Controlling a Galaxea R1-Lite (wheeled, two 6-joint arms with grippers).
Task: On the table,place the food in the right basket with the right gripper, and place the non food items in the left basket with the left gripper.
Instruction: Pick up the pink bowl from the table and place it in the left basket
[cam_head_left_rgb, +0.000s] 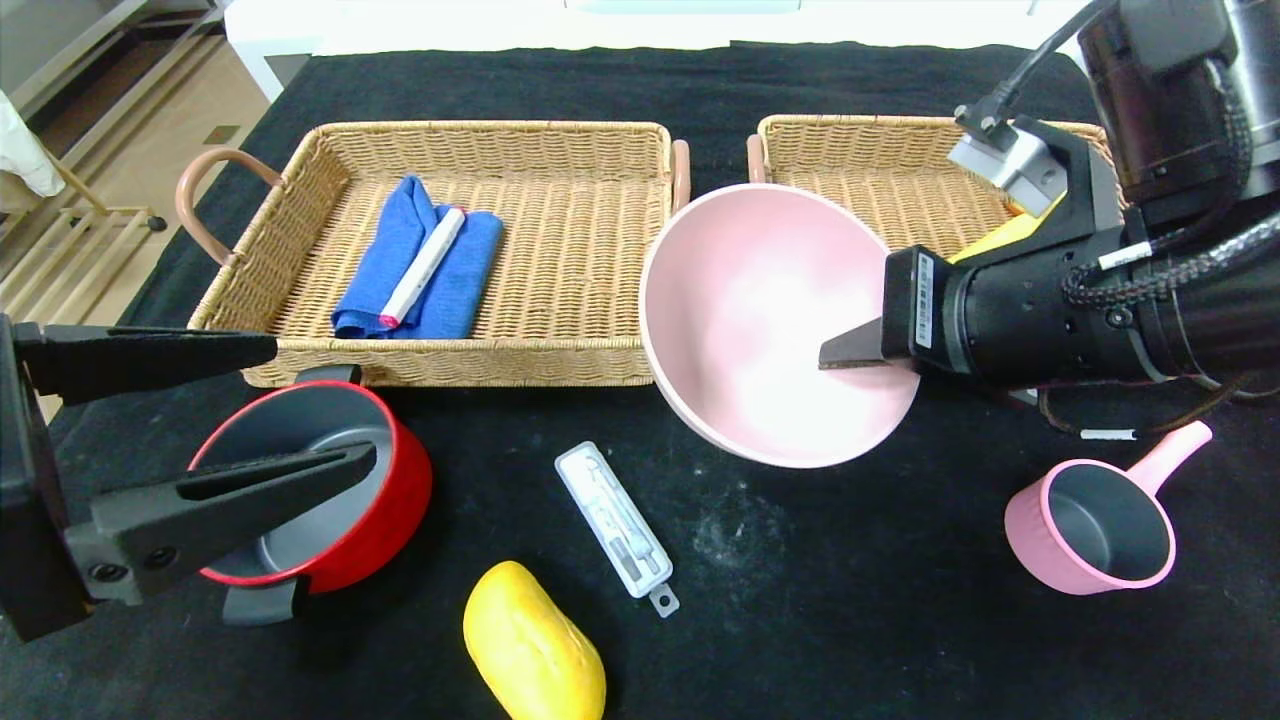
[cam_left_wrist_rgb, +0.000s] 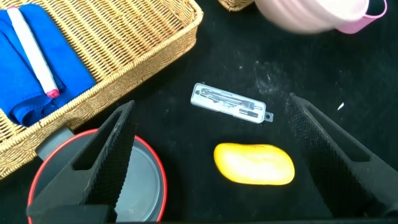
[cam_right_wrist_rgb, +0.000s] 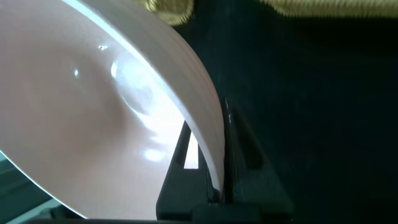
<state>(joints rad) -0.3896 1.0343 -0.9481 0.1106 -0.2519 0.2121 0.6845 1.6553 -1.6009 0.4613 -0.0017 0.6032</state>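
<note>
My right gripper is shut on the rim of the pink bowl, with one finger inside and one outside. It holds the bowl tilted above the table, between the two baskets. My left gripper hangs open and empty over the red pot. The yellow mango-like fruit and the slim white case lie on the black table. The small pink saucepan stands at the right.
The left basket holds a blue cloth and a white marker. The right basket is partly hidden by my right arm; something yellow shows in it. Bare cloth lies at front right.
</note>
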